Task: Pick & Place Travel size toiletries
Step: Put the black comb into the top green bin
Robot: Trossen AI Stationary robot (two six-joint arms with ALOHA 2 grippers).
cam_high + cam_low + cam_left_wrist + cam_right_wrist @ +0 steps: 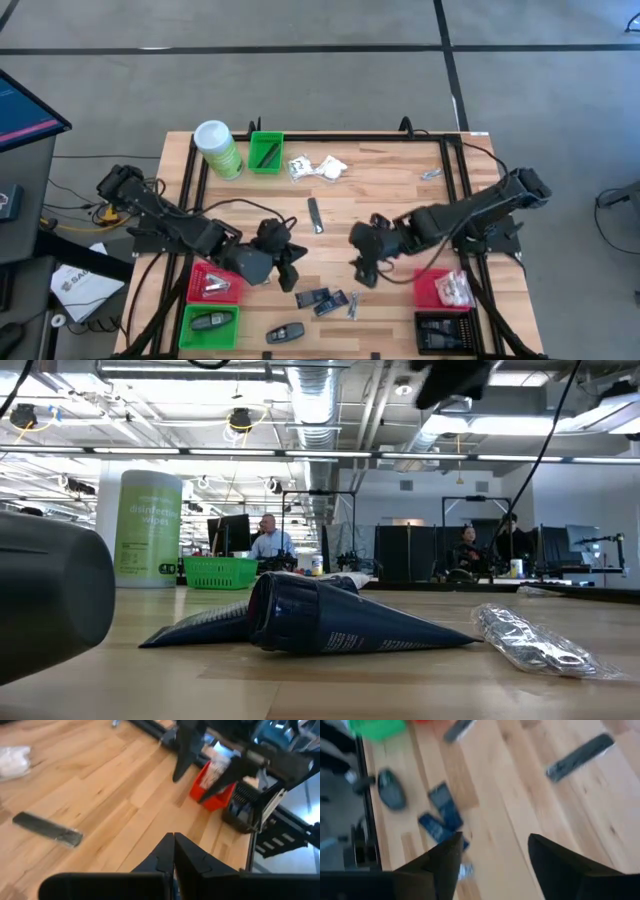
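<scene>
Dark blue packets (442, 815) lie on the worktop (390, 190) under your open right hand (495, 865); lower squarely over one, probably the nearer, while the left hand (173, 852) waits closed, empty.

Both arms (180, 228) dark, jointed, w/ black cables; each tool (492, 862) has two black wedge fingers (matte).

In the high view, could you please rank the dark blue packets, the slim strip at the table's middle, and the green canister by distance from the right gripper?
From the right gripper:
1. Dark blue packets, just toward the front edge, on its left-arm side.
2. Slim strip, at the table's middle.
3. Green canister, at the far back corner on the left arm's side.
</scene>
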